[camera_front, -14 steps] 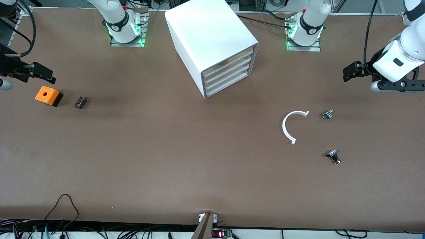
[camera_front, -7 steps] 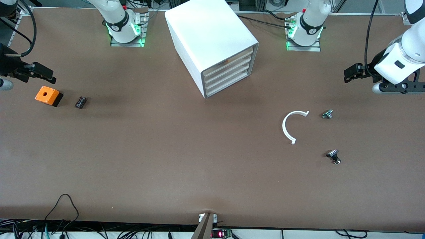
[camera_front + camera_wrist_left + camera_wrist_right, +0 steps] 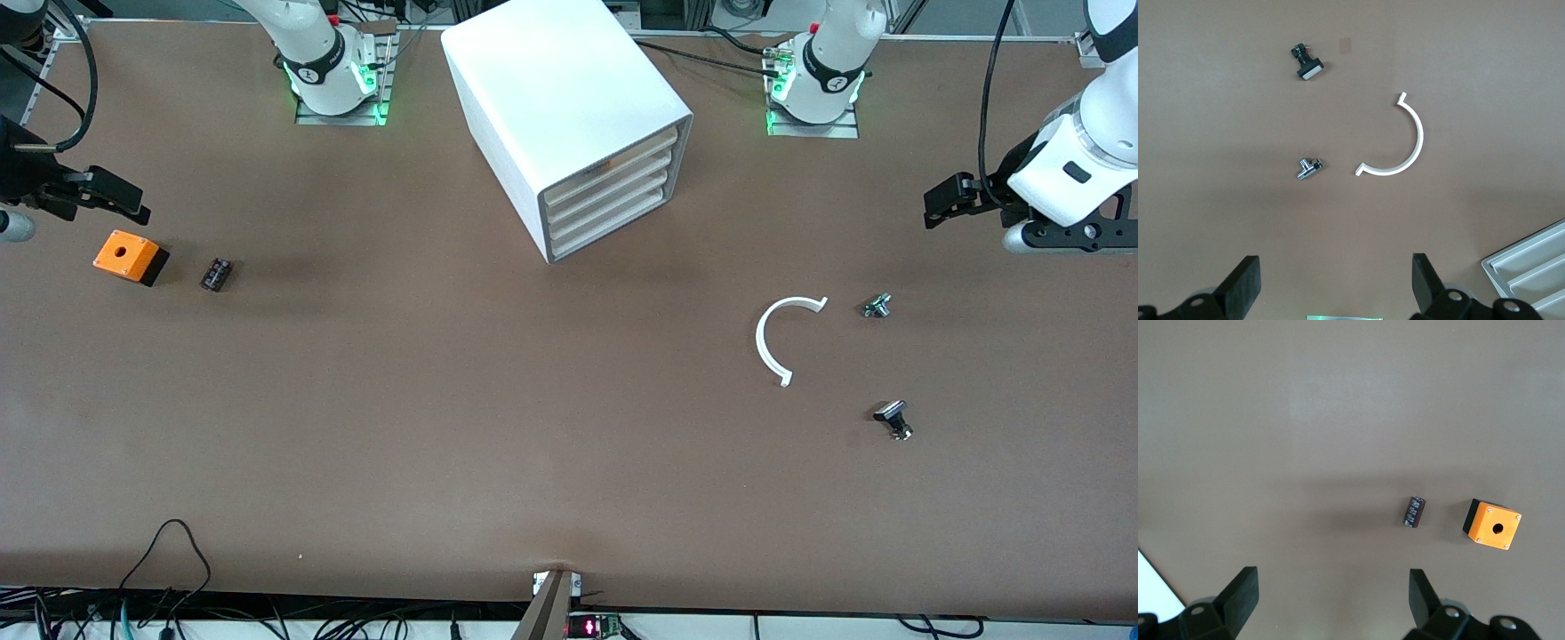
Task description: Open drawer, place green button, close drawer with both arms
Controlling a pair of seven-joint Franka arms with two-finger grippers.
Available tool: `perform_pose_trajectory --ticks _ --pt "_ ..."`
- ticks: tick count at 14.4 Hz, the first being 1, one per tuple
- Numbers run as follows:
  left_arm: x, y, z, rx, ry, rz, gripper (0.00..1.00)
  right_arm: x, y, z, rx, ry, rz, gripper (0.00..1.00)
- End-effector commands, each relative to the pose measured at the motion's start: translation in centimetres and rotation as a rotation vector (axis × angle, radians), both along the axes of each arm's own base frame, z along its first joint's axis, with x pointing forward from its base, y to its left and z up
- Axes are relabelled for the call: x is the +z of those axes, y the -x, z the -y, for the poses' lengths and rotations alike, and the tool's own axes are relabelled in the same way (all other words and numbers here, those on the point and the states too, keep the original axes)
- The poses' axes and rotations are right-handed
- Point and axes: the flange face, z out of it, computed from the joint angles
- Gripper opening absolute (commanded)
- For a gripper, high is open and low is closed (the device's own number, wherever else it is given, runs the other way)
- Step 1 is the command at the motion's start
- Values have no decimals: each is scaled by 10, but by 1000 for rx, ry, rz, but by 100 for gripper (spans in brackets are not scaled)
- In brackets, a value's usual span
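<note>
The white cabinet stands at the table's middle, near the bases. All four cream drawers are shut, and the bottom drawer is flush. The small button with a greenish cap lies on the table toward the left arm's end; it also shows in the left wrist view. My left gripper is open and empty, up over bare table at the left arm's end. My right gripper is open and empty, up over the right arm's end, close to the orange box.
A white C-shaped piece lies beside the button. A black-capped silvery button lies nearer the camera. An orange box with a hole and a small dark block lie at the right arm's end.
My left gripper has hardly moved, still open. The right arm and all objects have not moved.
</note>
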Motion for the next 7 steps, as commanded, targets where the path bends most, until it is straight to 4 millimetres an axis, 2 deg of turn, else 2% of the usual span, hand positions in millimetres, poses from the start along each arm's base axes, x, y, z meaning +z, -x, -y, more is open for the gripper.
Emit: perform_pose_trajectory --ticks 1,7 --pt "5 -4 -4 7 -24 16 100 5 -2 -2 11 -6 9 100" --pt "5 -6 -4 7 -21 32 100 6 -1 -3 4 6 7 100"
